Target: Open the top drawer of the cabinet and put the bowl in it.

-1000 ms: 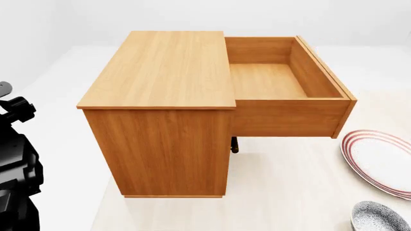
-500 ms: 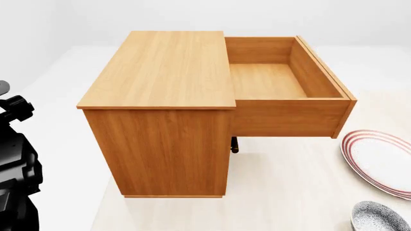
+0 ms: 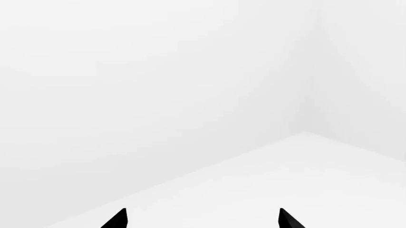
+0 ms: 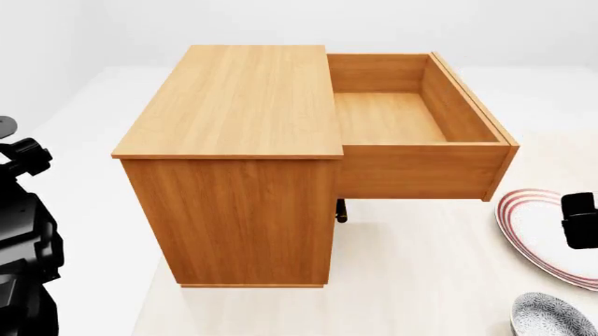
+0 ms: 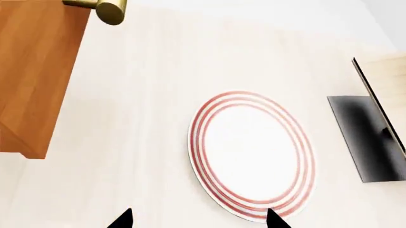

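Both claws stand open and hold nothing. Seen from its wrist camera, the right claw [image 5: 198,219] shows only two dark fingertips [image 5: 120,219] set well apart, hanging above the red-ringed white plate [image 5: 250,154] that lies flat on the pale surface [image 5: 146,95]. From the head camera a black part of the right arm [image 4: 580,220] enters at the right edge, over the plate. The left claw [image 3: 201,219] likewise shows two separated dark tips in its wrist view, facing bare white walls and floor; the left arm's black bulk [image 4: 24,238] sits at the left edge of the head view, well apart from the cabinet [image 4: 234,210].

That cabinet stands on the surface with its top drawer [image 4: 411,126] pulled far out to the right, its wooden inside bare. A brass handle end [image 5: 108,9] juts beside the drawer's front in the right wrist view.

At the lower right corner of the head view sits the bowl [image 4: 551,316], upright on the surface, near the plate and partly cut off by the frame edge. A dark panel [image 5: 368,137] shows at the right side of the right wrist view.
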Available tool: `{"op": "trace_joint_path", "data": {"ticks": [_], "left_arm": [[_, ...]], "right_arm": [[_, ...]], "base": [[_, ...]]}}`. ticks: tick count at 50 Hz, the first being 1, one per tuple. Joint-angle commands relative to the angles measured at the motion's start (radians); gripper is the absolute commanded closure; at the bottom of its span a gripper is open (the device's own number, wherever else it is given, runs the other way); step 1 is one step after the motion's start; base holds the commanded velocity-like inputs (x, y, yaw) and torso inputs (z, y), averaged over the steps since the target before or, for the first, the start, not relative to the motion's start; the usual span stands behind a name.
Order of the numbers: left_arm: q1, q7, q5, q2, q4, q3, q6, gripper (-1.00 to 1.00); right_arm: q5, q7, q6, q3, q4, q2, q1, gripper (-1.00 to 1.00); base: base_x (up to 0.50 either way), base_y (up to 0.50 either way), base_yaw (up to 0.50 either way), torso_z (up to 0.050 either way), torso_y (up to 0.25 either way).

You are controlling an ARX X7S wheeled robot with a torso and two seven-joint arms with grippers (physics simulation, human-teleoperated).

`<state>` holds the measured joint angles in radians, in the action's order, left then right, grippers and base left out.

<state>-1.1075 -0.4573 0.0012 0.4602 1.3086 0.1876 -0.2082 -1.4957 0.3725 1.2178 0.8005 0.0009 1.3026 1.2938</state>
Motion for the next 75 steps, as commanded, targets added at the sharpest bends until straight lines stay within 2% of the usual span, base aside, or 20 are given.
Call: {"op": "trace_joint_path", "data": {"ticks": [1,7,20,31,55,75], "left_arm": [[0.002,-0.002,0.000,-0.002,0.000,-0.003,-0.001,-1.00],[0.002,-0.002,0.000,-0.002,0.000,-0.005,0.000,-1.00],[-0.001,-0.003,-0.001,-0.001,0.000,-0.008,0.000,-1.00],[-0.001,-0.003,-0.001,-0.001,0.000,-0.008,0.000,-1.00],[0.002,-0.002,-0.002,-0.003,0.000,-0.008,-0.005,-1.00],[-0.001,0.000,-0.002,-0.001,0.000,-0.008,-0.006,-1.00]], "right_arm": [[-0.014,-0.035,-0.157,0.048,0.008,0.068,-0.167,-1.00],[-0.021,-0.039,-0.196,0.062,0.014,0.076,-0.211,-1.00],[-0.024,-0.026,-0.164,0.065,0.012,0.122,-0.214,-1.00],[-0.055,-0.039,-0.269,0.106,0.018,0.174,-0.304,-1.00],[0.022,-0.111,-0.519,0.205,0.163,0.047,-0.491,-1.00],[0.053,-0.133,-0.598,0.240,0.212,0.016,-0.570,-1.00]], "base": [[0.00,0.00,0.00,0.000,0.000],[0.00,0.00,0.00,0.000,0.000],[0.00,0.00,0.00,0.000,0.000],[0.00,0.00,0.00,0.000,0.000],[0.00,0.00,0.00,0.000,0.000],[0.00,0.00,0.00,0.000,0.000]]}}
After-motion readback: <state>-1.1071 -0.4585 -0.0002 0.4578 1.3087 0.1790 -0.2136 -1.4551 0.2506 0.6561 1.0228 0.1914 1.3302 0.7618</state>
